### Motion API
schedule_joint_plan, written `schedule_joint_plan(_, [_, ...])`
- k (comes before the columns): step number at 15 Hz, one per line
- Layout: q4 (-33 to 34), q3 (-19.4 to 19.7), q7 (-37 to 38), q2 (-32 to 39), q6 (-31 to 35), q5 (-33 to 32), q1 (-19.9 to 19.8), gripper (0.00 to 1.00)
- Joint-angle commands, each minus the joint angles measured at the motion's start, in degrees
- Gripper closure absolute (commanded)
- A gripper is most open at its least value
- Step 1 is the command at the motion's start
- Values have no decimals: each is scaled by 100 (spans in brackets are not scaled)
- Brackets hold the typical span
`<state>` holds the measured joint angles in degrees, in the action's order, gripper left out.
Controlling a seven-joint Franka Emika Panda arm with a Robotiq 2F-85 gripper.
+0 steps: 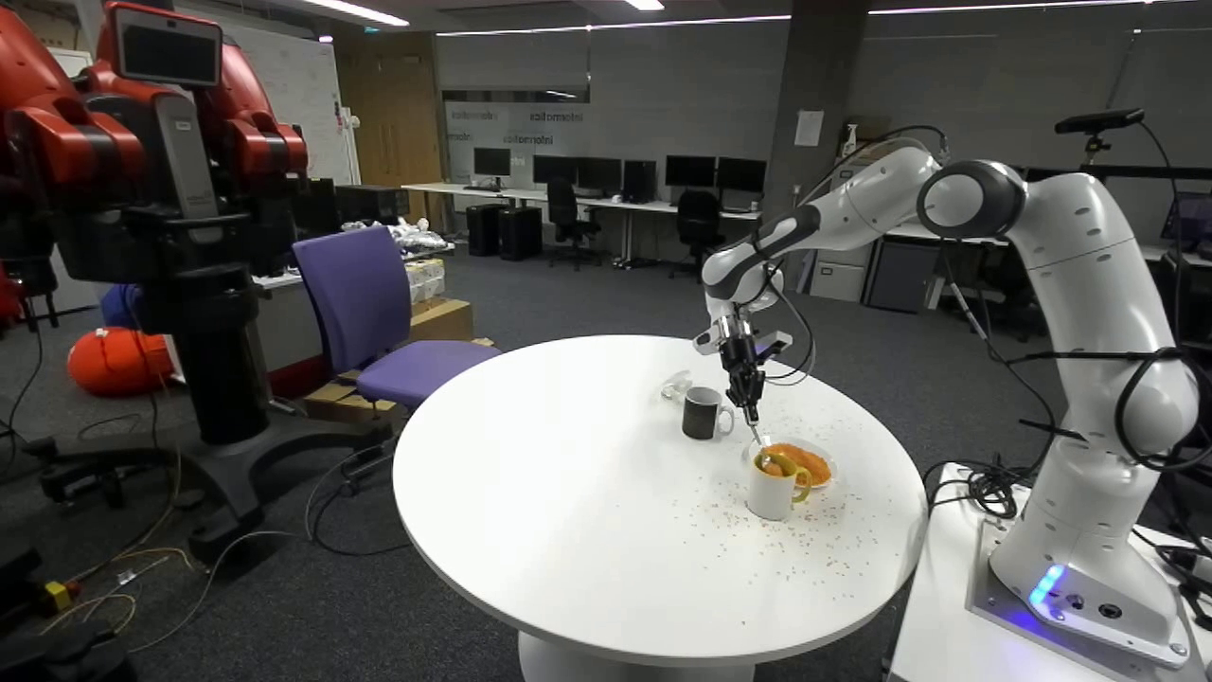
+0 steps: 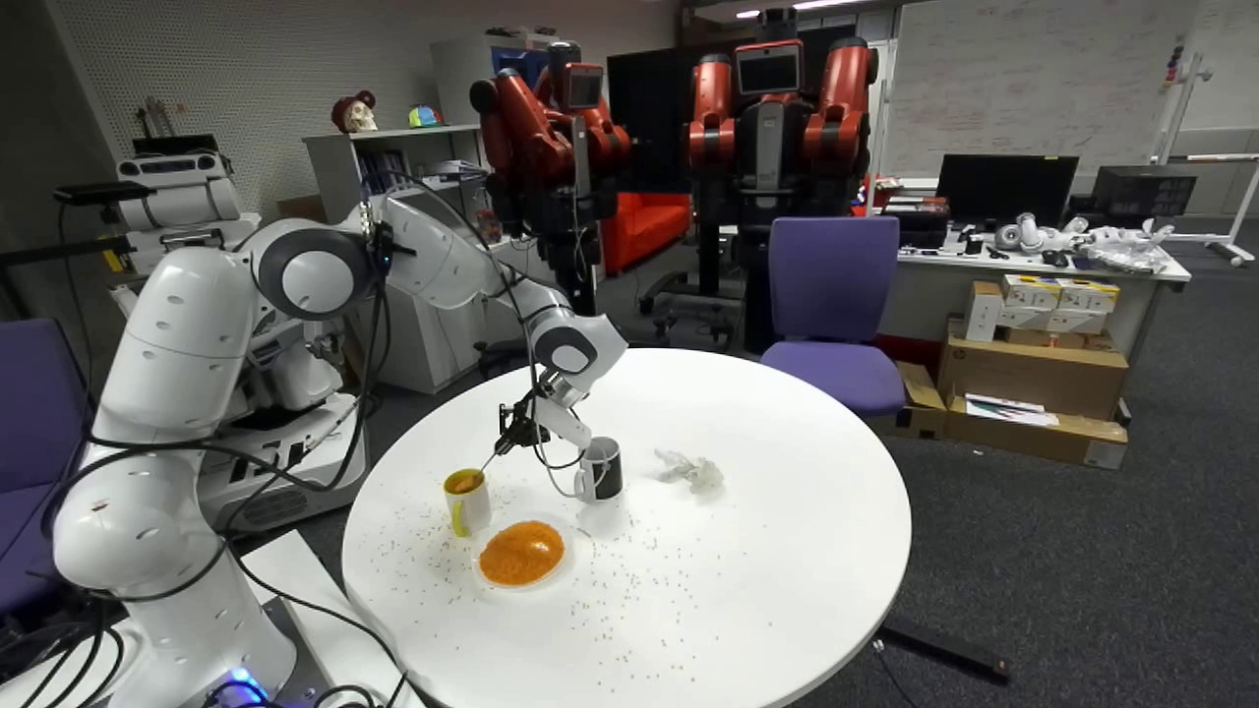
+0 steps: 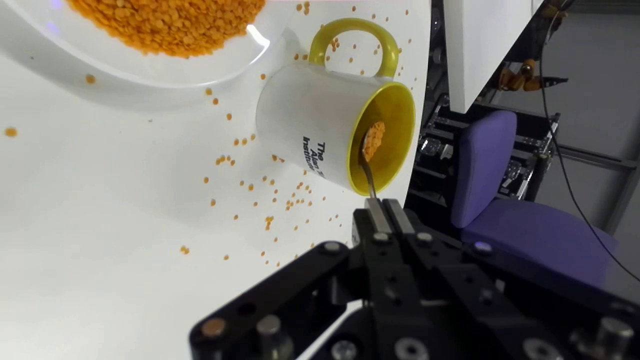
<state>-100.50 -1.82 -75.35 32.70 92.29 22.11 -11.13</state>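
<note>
We've got the jaws clamped on a metal spoon [image 3: 370, 180] by its handle, just outside the rim of the white mug [image 3: 310, 115] with the yellow lining! The spoon's bowl is inside the mouth of that mug, loaded with orange lentils [image 3: 374, 139], and whether it touches the mug's wall, we can't tell. Near the mug, a plate [image 3: 200, 72] carries a heap of lentils [image 3: 175, 25], and look, loose lentils [image 3: 269, 220] lie scattered around the mug on the round white counter [image 1: 568, 455]! Farther from the white mug we spot an upright dark mug [image 1: 701, 415], and farther still, some crumpled clear plastic [image 2: 700, 475]. Well apart from the white mug stands a purple chair [image 1: 369, 294].
</note>
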Motion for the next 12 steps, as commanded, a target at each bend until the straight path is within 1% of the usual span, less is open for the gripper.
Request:
schedule_joint_plan(1, [-507,3,-99,-457,353,-155,38,99])
schedule_joint_plan(12, [-772,-12,-194,-846,609,-119,23,99])
